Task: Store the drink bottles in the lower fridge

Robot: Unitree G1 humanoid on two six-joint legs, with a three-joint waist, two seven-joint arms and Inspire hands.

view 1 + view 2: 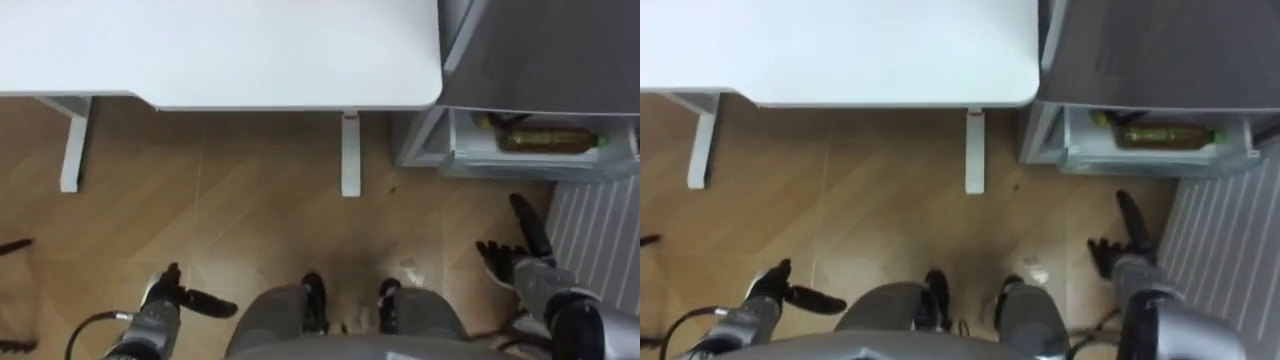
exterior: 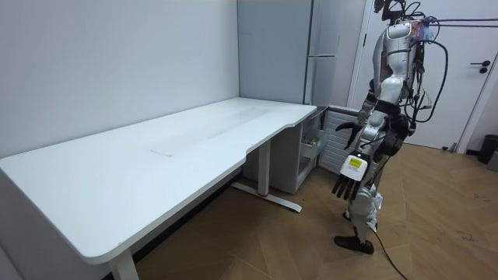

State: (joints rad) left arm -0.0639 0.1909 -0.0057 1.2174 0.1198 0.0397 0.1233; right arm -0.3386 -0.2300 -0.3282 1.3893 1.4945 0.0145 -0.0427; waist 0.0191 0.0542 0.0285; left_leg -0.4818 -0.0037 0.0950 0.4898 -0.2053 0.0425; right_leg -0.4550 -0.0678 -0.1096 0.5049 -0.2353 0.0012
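A bottle of brownish-green drink [image 1: 550, 139] lies on its side in the open lower fridge compartment [image 1: 470, 160] at the upper right, right of the table. A second, yellowish item [image 1: 492, 122] lies behind it, too small to identify. My right hand [image 1: 528, 255] hangs open below that compartment with straight fingers and holds nothing. My left hand [image 1: 170, 298] is low at the lower left, fingers relaxed and open, also holding nothing. In the room view I stand upright at the table's far end, facing the fridge [image 2: 274, 47], with the left hand [image 2: 348, 175] hanging by my thigh.
A white table [image 1: 220, 50] spans the top of the eye views, its legs [image 1: 350, 150] standing on the wood floor. The tall grey fridge [image 1: 540, 50] rises beside it. A white ribbed panel [image 1: 595, 235] lies at the right edge, close to my right hand.
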